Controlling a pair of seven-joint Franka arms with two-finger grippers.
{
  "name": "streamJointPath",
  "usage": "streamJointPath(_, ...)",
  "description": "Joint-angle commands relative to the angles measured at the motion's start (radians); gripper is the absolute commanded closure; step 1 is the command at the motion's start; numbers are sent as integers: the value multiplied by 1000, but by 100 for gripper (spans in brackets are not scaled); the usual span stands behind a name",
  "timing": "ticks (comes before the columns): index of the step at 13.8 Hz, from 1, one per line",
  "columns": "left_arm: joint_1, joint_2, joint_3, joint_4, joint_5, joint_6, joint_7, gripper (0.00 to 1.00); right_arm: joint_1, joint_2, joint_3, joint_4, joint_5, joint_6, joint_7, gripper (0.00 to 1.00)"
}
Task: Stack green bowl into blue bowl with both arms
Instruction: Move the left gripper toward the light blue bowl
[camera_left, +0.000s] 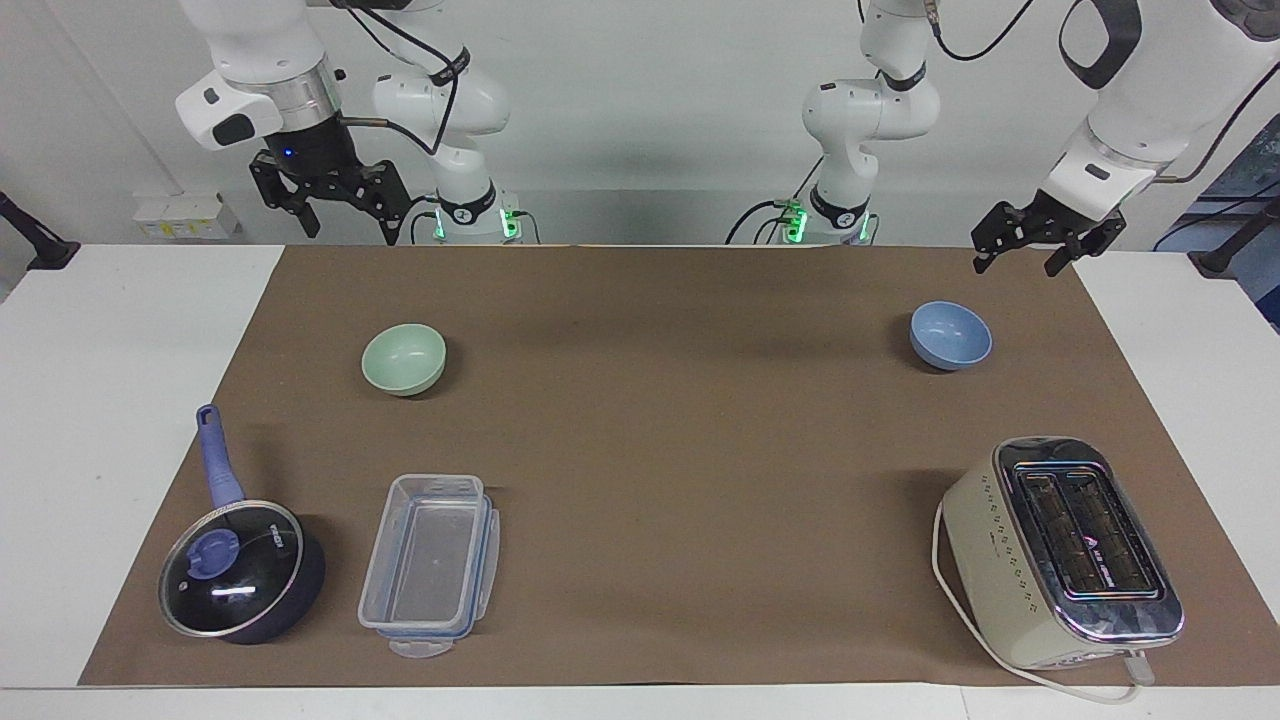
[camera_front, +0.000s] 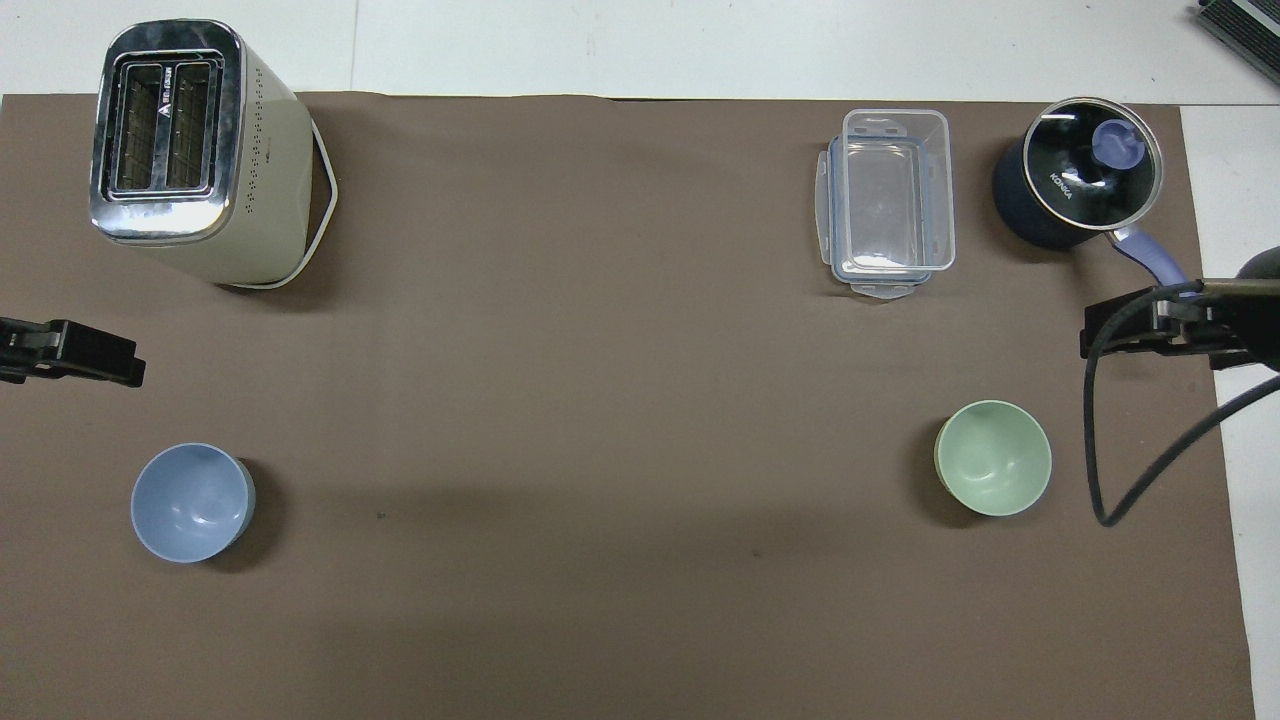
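We saw a matt brown paper sheet (camera_left: 700, 450) on the smooth white desk (camera_left: 110, 350). The green bowl (camera_left: 404, 359) and blue bowl (camera_left: 950, 335) looked smooth and slightly glossy. The toaster (camera_left: 1060, 550) had a glossy metal top; the container (camera_left: 430, 565) was clear plastic; the saucepan (camera_left: 240, 570) carried a shiny glass lid.

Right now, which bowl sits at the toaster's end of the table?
The blue bowl. It lies nearer the robots than the toaster, at the left arm's end. The green bowl is at the right arm's end, by the saucepan and container.
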Motion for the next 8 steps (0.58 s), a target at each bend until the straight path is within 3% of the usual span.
streamJointPath(1,70,-52,-6,-126,15,94,106,0,-14,-24,3,-24,1,-3,-27,0)
streamJointPath(8,245,-87,-6,-296,-45,236,394,0,-17,-23,0,-24,1,-1,-27,0)
